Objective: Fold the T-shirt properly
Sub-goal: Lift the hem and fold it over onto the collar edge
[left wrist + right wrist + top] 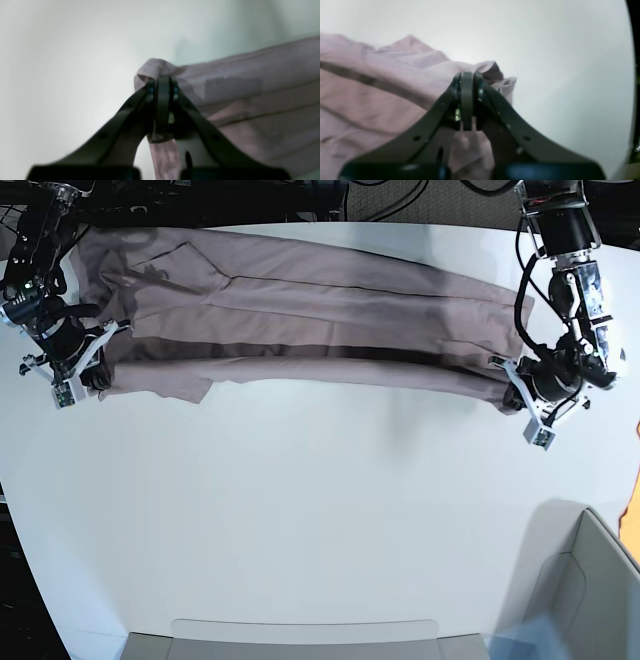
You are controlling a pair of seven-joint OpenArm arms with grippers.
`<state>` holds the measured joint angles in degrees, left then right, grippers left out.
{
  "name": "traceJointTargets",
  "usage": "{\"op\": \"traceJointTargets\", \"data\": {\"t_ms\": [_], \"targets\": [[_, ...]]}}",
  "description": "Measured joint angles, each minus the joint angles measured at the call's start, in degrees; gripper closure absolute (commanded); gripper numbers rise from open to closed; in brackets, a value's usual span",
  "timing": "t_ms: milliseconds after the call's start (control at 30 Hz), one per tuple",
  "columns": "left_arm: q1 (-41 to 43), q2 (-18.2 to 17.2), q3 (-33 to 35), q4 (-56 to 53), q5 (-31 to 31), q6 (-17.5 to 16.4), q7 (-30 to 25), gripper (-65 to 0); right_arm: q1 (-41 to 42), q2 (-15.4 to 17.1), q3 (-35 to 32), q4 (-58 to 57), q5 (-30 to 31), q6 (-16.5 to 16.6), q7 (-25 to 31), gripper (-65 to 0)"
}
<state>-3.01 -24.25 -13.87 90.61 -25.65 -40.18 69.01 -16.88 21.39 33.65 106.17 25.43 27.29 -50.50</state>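
Softly creased thin mauve T-shirt [300,310]

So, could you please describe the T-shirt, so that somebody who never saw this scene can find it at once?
Look at the white table and go to its far edge. There the T-shirt lies stretched out in a long band from side to side, with the left gripper and the right gripper shut on its two ends. It is the only cloth there, plain dusty pink with no print.

Base cam overhead, looking down on the whole counter [320,520]. Each wrist cam sits close behind its own fingers [163,100], facing out along them. All three share the T-shirt [300,320].
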Motion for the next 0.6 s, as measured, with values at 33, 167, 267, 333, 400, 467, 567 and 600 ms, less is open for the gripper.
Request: {"op": "traceJointTargets", "data": {"t_ms": [33,167,267,333,400,467,567,600], "targets": [[0.7,-0.39,0.11,0.33,0.04,0.07,0.11,0.0,-1.01,0.02,0.92,0.07,1.14,0.0,-0.17,0.0],[2.93,-0.83,-0.07,2.67,0.17,0.09,0.42,0.0,-6.05,0.31,3.82,2.4,4.31,-0.04,-0.33,0.0],[4.0,-1.03,-0.07,5.92,-0.15,0.04,1.84,0.0,-8.44,0.33,4.2,4.48,4.63,-0.02,-0.28,0.0],[4.66,-1.57,-0.04,6.6,-0.35,-0.07,2.14,0.0,-9.84,0.28,4.68,5.49,4.83,-0.02,-0.09,0.0],[5.86,-1.66,-0.07,6.73,0.0,0.09,2.6,0.0,-11.04,0.22,4.87,6.1,4.63,-0.04,-0.09,0.0],[7.06,-1.62,-0.07,6.73,0.07,0.07,2.91,0.0,-12.41,0.15,4.87,6.67,4.85,-0.02,-0.09,0.0],[8.15,-1.64,-0.07,7.74,0.07,0.07,2.95,0.0,-15.13,0.15,4.87,7.39,4.83,-0.02,-0.13,0.0],[8.5,-1.68,-0.09,8.63,0.04,0.09,2.93,0.0,-15.85,0.13,4.87,7.72,4.76,-0.02,-0.11,0.0]]}}
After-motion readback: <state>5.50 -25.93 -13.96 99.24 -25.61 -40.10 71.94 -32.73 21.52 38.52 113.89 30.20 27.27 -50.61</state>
